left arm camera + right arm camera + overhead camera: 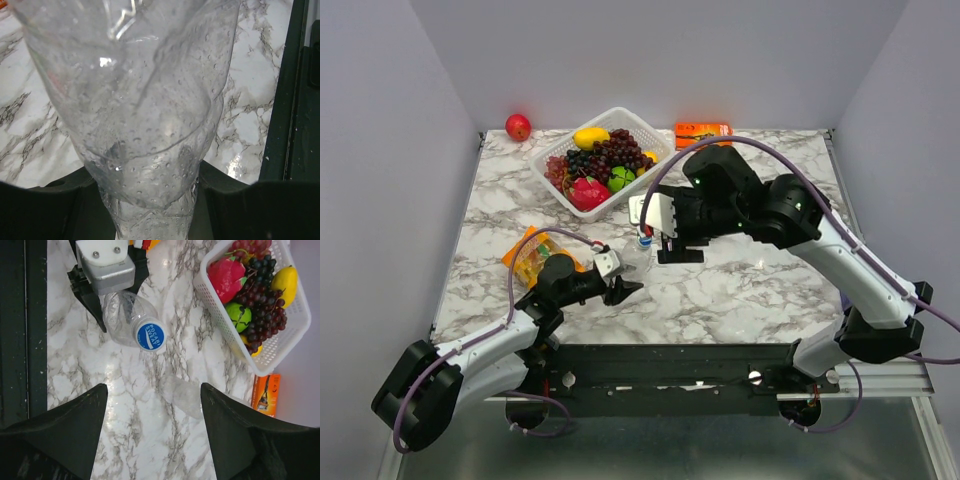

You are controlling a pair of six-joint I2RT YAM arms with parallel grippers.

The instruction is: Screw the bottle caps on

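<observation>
While our left claw (pixel 150 200) clamps the bottle (pixel 140 100) near the counter's (pixel 150 455) near edge, blue cap (pixel 151 336) sitting on its neck, we should centre the empty, wide-open right claw (pixel 154 410) over that cap, then close and twist.

A clear plastic bottle (pixel 145 115) fills most of the frame, its wall speckled with tiny droplets. The left claw (pixel 150 212) clamps it low down, with a dark finger (pixel 45 210) pressed against each side. Behind it lies the white, grey-veined marble bench (pixel 30 130). A black rail (pixel 290 100) runs down the right edge.
</observation>
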